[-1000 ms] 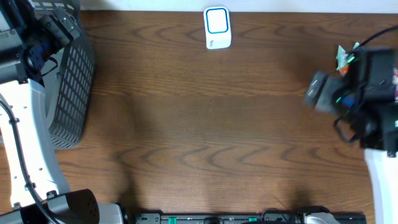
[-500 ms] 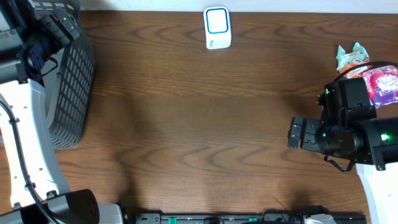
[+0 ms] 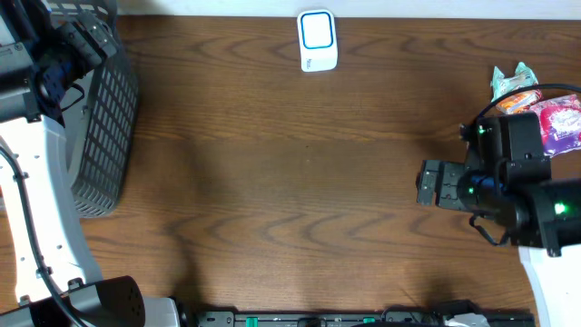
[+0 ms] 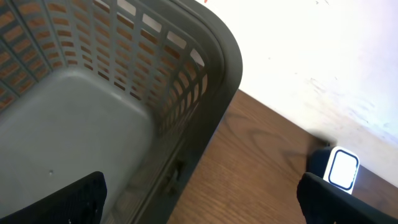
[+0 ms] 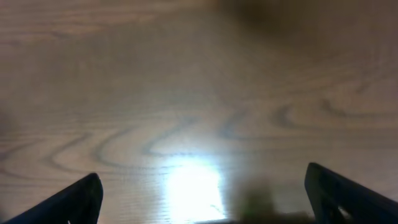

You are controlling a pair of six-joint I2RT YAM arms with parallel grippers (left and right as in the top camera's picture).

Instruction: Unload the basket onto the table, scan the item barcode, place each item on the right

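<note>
The white scanner [image 3: 317, 41] with a blue-rimmed window lies at the table's far edge, near the middle. It also shows in the left wrist view as the scanner [image 4: 342, 168] at the right. Two items lie at the right edge: a teal packet [image 3: 511, 80] and a pink packet [image 3: 561, 123], both partly covered by the right arm. My right gripper [image 3: 423, 183] is open over bare wood to their left, holding nothing; its wrist view shows the same open gripper [image 5: 202, 199] above only tabletop. My left gripper [image 4: 202, 202] stands open and empty above the basket's rim.
A grey slatted basket [image 3: 104, 127] sits at the table's left side, and its inside [image 4: 74, 112] looks empty in the left wrist view. The brown wooden table [image 3: 290, 182] spans the middle. A black rail [image 3: 318, 318] runs along the front edge.
My right arm has swung away from the packets at the right edge, down and toward the table's middle, its gripper now pointing left. The left arm has not moved.
</note>
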